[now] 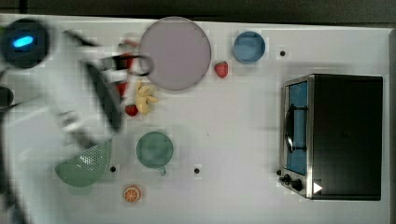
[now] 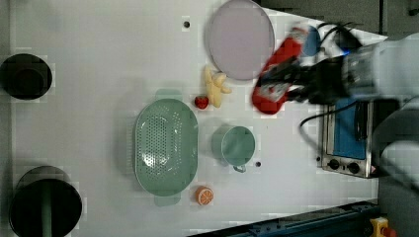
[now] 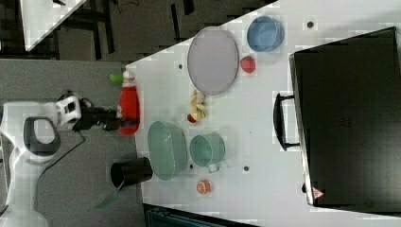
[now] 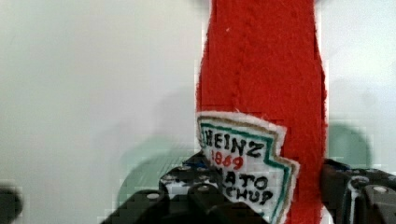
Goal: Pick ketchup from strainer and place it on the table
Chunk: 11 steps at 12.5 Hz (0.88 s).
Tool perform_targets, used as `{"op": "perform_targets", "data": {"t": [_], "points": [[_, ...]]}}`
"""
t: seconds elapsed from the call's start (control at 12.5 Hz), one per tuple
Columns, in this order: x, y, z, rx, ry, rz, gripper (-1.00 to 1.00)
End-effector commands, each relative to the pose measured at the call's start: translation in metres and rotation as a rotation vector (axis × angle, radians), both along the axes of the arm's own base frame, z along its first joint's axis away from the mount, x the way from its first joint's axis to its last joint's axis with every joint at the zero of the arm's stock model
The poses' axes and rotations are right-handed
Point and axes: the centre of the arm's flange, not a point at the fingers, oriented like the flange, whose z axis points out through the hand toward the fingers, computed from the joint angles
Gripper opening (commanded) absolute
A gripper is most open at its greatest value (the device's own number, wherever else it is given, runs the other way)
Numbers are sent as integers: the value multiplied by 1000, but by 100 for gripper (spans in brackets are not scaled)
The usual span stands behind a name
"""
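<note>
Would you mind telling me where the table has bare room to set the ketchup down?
The gripper holds the ketchup aloft. The widest bare patch of table lies between the green mug and the toaster oven. It is crowded around the bananas, strawberry and purple plate.

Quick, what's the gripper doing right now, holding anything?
Gripper: closed on the ketchup, held in the air, clear of the strainer.
</note>
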Motion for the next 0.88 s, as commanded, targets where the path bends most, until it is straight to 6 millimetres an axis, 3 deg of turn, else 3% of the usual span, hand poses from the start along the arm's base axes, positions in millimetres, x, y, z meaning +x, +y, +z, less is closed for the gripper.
{"op": "perform_targets", "data": {"t": [0.08,0.24,0.48,0.64,0.88], "points": [[17,-78,14,-57,-29,24,18],[20,-119,5,-75,-14,58,18],[17,-166,-22,-83,31,125,18],[9,-187,-47,-86,66,114,18],[-6,-201,-98,-79,53,96,18]]}}
